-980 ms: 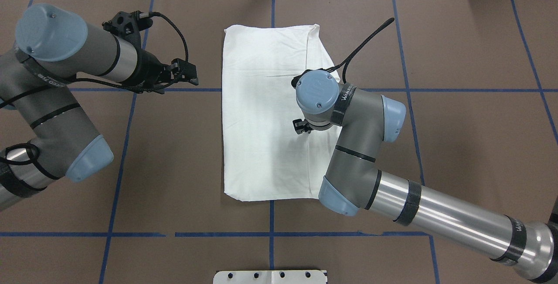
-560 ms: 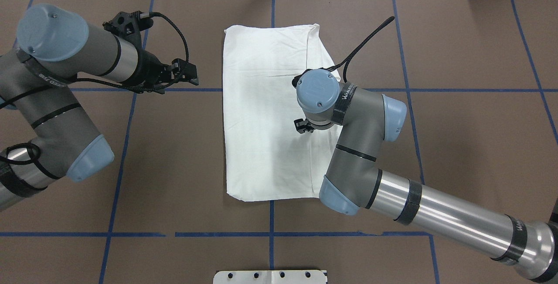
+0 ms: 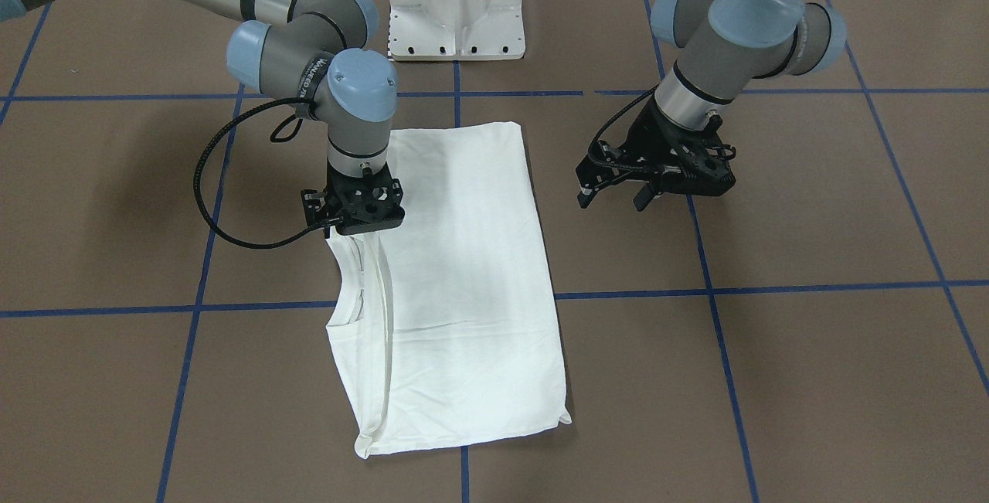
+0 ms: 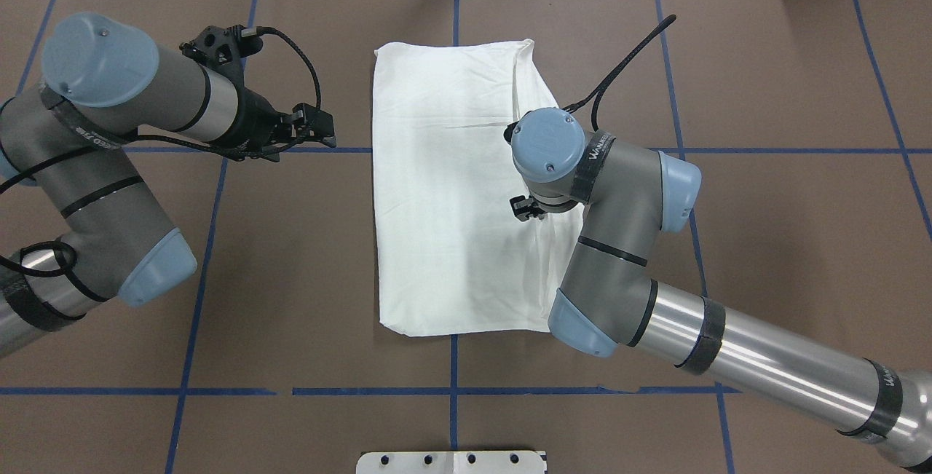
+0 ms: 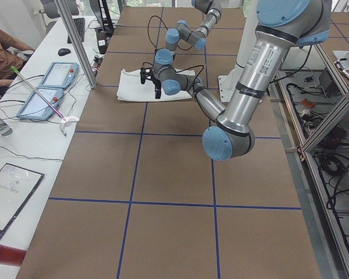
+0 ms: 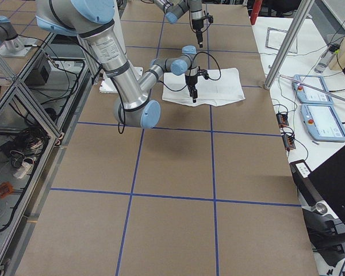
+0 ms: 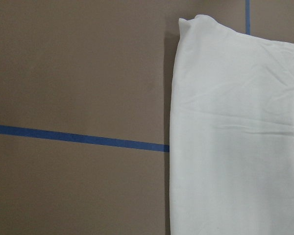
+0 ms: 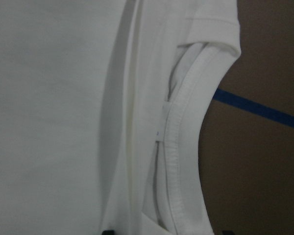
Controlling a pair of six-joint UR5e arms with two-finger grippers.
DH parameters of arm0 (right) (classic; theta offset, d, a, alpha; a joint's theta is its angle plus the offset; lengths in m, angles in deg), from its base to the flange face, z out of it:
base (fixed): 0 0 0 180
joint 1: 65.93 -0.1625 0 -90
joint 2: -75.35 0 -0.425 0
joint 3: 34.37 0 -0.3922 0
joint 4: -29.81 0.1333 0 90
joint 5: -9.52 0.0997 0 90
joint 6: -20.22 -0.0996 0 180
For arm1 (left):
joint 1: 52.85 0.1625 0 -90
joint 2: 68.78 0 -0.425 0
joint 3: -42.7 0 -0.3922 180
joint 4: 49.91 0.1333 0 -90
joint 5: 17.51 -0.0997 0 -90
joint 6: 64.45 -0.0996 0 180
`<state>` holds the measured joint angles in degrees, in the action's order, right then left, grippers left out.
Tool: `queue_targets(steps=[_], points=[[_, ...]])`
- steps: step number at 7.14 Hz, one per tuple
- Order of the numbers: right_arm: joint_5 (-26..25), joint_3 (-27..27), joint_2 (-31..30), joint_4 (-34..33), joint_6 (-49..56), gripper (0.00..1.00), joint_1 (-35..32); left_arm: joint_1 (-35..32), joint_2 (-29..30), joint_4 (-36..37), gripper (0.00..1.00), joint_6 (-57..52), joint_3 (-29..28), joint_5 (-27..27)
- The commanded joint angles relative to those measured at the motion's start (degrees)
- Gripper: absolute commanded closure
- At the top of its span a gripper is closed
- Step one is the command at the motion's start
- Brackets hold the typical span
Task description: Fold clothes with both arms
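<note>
The white T-shirt [image 4: 444,190] lies flat in the middle of the table, folded into a long rectangle; no printed text shows. My right gripper [image 4: 526,209] points straight down over the shirt's right edge, just above the fabric. In the right wrist view the ribbed collar [image 8: 186,147] and small neck label [image 8: 159,120] lie between two dark fingertips set wide apart, so it is open. In the front view the right gripper [image 3: 354,217] is at the shirt's [image 3: 456,271] left edge. My left gripper [image 4: 320,127] hovers open and empty left of the shirt, apart from it, as the front view [image 3: 614,198] also shows.
The white pedestal base [image 3: 456,1] stands at the robot's side of the table. Blue tape lines [image 4: 453,391] cross the brown table cover. Control tablets [image 5: 46,87] and cables lie on the white bench beyond the table's far edge. An operator [image 5: 3,49] sits there.
My right arm has moved a little to the right over the shirt, and the shirt's near edge has shifted slightly right. My left arm has edged slightly right.
</note>
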<state>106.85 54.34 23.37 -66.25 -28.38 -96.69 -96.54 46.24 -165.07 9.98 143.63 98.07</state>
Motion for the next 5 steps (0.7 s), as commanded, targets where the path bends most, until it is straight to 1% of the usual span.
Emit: queue_targets(steps=[1, 3, 4, 5], points=[[0.0, 0.0, 0.0, 0.1, 0.0, 0.21, 0.0, 0.2, 0.2, -0.1, 0.0, -0.2, -0.6, 0.0], [0.0, -0.1, 0.4, 0.2, 0.4, 0.2, 0.0, 0.2, 0.1, -0.8, 0.0, -0.3, -0.7, 0.0], [0.0, -0.2, 0.4, 0.3, 0.4, 0.17, 0.0, 0.2, 0.1, -0.9, 0.0, -0.3, -0.7, 0.0], [0.0, -0.3, 0.5, 0.9, 0.4, 0.15, 0.0, 0.2, 0.1, -0.9, 0.0, -0.3, -0.7, 0.0]])
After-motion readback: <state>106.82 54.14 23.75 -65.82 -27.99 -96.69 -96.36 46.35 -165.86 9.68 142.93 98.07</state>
